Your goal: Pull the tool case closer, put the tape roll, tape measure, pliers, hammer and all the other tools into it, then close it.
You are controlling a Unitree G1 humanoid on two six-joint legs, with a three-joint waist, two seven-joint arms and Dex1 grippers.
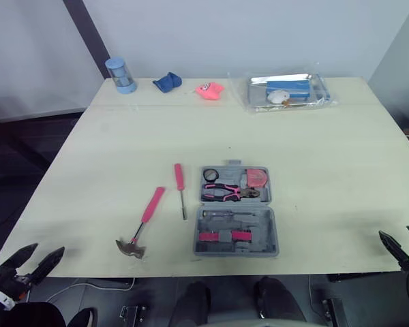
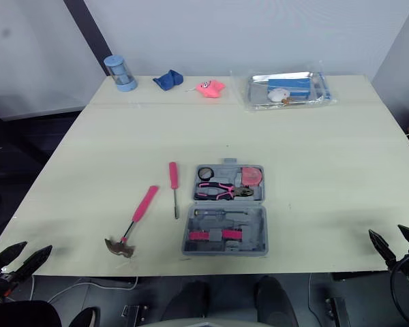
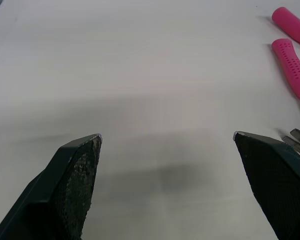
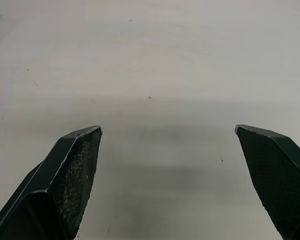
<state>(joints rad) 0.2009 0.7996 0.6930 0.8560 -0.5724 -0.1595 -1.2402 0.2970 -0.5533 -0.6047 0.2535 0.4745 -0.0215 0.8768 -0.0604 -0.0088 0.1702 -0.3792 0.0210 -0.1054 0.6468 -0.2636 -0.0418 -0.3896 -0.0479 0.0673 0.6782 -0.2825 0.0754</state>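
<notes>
Broadly, the pale tabletop (image 1: pixel 327 170) carries everything. The grey tool case (image 1: pixel 236 206) lies open and flat near the middle of the near edge. Its far half holds the pink-handled pliers (image 1: pixel 229 193) lying crosswise. Beyond them a black tape roll (image 1: pixel 210 175) sits toward the left and a pink tape measure (image 1: pixel 258 178) toward the right. Its near half holds a slender tool (image 1: pixel 225 214) close to the hinge and a pink-and-grey piece (image 1: pixel 224 236) nearer the front wall; what that piece is cannot be told.

Along the far edge, toward the right corner, a clear plastic bag (image 1: pixel 255 102) holds a blue box (image 1: pixel 288 86) and a small white item (image 1: pixel 279 97).

The hammer (image 1: pixel 144 221) lies on the tabletop left of the case, pink handle pointing away and head close to the near edge. The pink-handled screwdriver (image 1: pixel 181 191) lies between the hammer and the case, touching neither.

At the far left corner stands a blue cylinder (image 1: pixel 120 75). A blue cloth (image 1: pixel 168 82) and then a pink toy (image 1: pixel 209 90) follow to its right along the far edge.

The left gripper (image 1: pixel 48 248) hangs low at the near left corner, fingers spread wide and holding nothing. The right gripper (image 2: pixel 385 230) hangs at the near right corner, likewise spread and empty. Both are well apart from the case.
</notes>
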